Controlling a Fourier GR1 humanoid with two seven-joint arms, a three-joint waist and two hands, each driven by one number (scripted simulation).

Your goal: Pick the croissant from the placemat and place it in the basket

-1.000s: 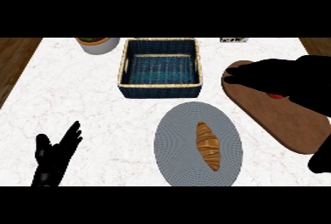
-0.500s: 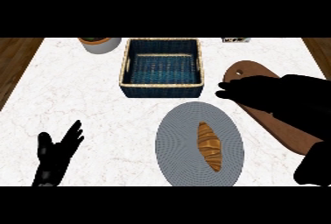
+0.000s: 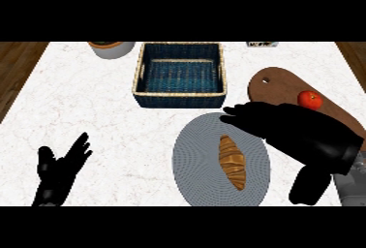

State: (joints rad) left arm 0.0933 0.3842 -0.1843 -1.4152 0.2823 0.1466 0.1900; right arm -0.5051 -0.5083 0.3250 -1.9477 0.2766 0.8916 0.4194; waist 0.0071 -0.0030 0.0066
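**Hand hovers over croissant**

The right hand (image 3: 286,127), fingers relaxed and apart, hangs at the placemat's (image 3: 196,164) two o'clock edge. The croissant (image 3: 232,162) lies at the mat's centre, ungrasped. The basket (image 3: 180,74) sits at twelve o'clock. The left hand (image 3: 61,172) rests open at eight.
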